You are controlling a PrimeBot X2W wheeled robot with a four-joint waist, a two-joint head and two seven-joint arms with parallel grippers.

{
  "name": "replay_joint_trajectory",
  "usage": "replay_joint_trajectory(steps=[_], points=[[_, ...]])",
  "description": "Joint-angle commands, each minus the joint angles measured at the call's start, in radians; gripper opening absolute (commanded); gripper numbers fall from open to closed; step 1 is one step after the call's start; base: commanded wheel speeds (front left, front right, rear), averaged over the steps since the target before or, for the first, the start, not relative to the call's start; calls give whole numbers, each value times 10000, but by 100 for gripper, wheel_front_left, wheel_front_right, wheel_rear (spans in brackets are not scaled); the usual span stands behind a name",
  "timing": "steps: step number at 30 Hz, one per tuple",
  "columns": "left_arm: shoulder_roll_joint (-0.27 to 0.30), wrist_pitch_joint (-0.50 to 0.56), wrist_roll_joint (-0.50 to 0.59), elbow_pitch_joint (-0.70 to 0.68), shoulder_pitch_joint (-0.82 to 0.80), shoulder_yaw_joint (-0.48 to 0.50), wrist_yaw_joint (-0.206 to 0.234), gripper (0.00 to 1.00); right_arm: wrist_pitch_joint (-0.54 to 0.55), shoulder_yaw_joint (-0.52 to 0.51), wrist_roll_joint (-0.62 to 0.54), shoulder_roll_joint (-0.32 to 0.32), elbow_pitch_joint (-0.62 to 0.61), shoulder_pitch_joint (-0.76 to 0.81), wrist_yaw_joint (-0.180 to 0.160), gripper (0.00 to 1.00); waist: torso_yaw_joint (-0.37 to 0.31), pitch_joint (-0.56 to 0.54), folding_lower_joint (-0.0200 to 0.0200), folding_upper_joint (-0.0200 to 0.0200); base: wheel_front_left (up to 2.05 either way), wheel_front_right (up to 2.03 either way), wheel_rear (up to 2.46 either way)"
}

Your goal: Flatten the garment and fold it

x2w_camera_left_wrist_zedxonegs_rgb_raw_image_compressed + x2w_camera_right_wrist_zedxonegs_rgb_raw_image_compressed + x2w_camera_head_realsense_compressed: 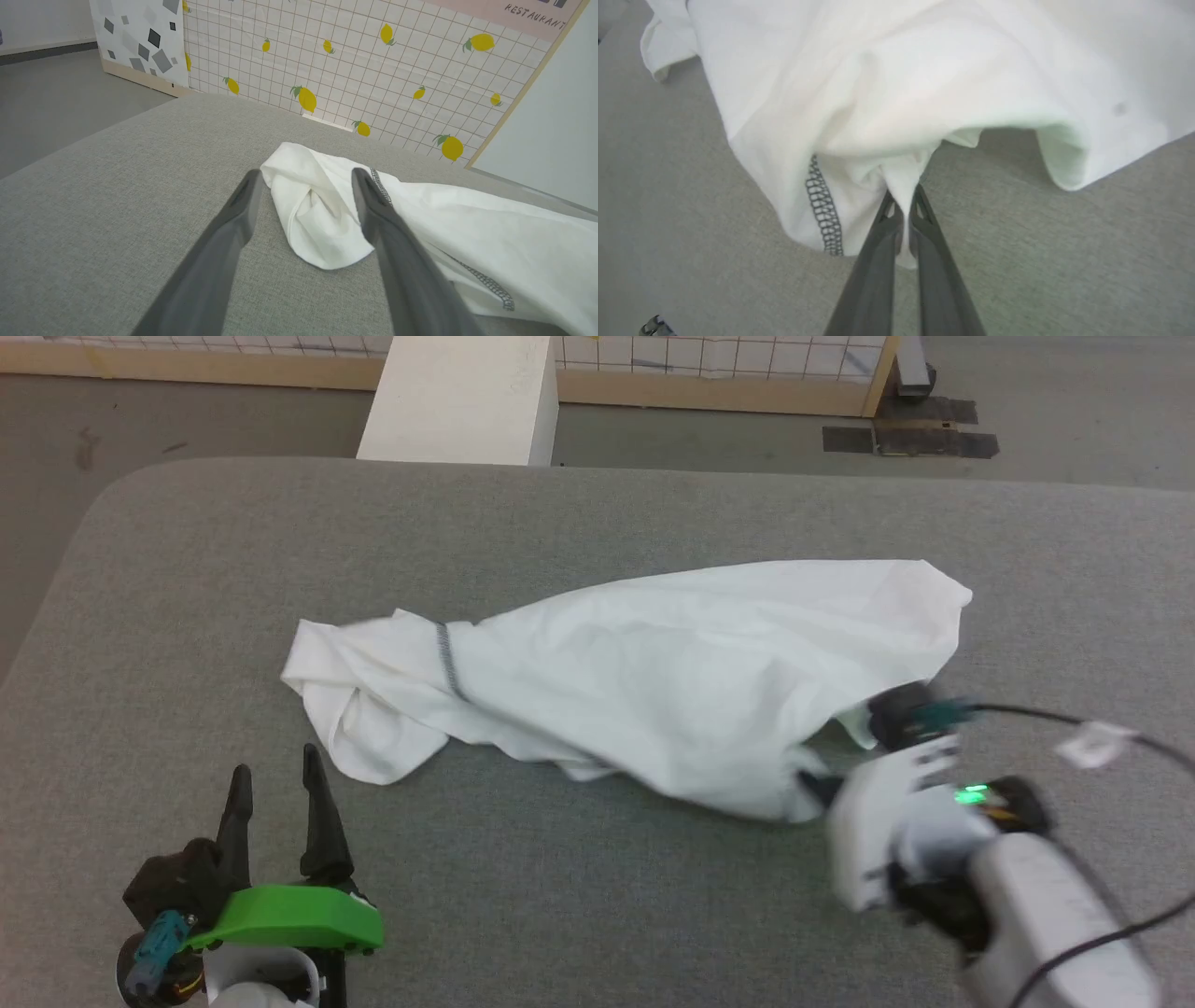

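The garment (691, 691) lies bunched and wrinkled in a long white heap on the grey cloth surface (560, 513), stretched between my two sets of fingers. My right gripper (903, 201) is pinched tight on a fold of it. The thin fabric runs down between my two closed fingers, and just left of them a dark zigzag seam (824, 210) follows the cloth's edge. Above my right fingertips the fabric hangs over in a loose, hollow drape, with a rolled hem off to their right.

My left gripper (275, 765) stands wide apart and grips nothing. It sits just short of the garment's crumpled end, close beside it. In the left wrist view that rolled end lies between and beyond my fingertips, with a second line of zigzag stitching passing my right-hand finger.

Past the garment and the far edge of the surface stands a white box (457, 397). Ahead of my left fingers rises a tiled wall panel printed with lemons (373, 70).
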Motion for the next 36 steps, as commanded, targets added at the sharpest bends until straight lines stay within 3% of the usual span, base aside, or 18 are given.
replay_joint_trajectory(steps=[1,4,7,11,15,16,17,23,27,32,36], points=[[-45,-37,91,47,-106,49,-55,100,145,-621,67,-490,-401,256,-15,0,-66,-68,0,0,0,0,0],[-66,-37,148,93,-23,92,-100,100,510,-2383,-312,-1224,-1341,750,-15,0,-173,-157,0,0,0,0,0],[-82,-37,188,142,11,63,-149,100,881,-4182,-1065,-1412,-2162,1225,-15,0,-255,-180,0,0,0,0,0],[-99,-37,183,273,-64,-57,-242,100,1612,-6211,-2059,-687,-2738,1867,-15,0,-327,-139,0,0,0,0,0],[-110,-37,166,437,-175,-231,-291,100,2031,-6894,-2311,57,-2563,2251,-15,0,-385,-123,0,0,0,0,0],[-112,-37,162,464,-180,-243,-290,100,1914,-6948,-2191,215,-2559,2223,-15,27,-429,-124,0,0,0,0,0],[-113,-37,165,486,-181,-262,-298,100,1736,-6956,-2138,297,-2594,2192,-15,100,-463,-128,0,0,0,0,0],[-117,-31,100,682,-447,-590,-485,100,-626,-7666,-1371,581,-3227,1642,-15,100,-625,-207,0,0,0,0,0],[-118,497,158,761,-1285,-1265,-868,100,-1905,-8012,-1153,601,-3323,1539,-15,100,-773,-145,0,0,0,0,0],[-120,2459,126,1396,-2999,-2596,-1364,100,-2390,-7682,-865,604,-3088,1581,-15,100,-1185,71,0,0,0,0,0],[-121,4863,-273,2266,-4046,-3909,-1494,100,-2571,-7428,-746,605,-2739,1585,-15,100,-1556,257,0,0,0,0,0]])
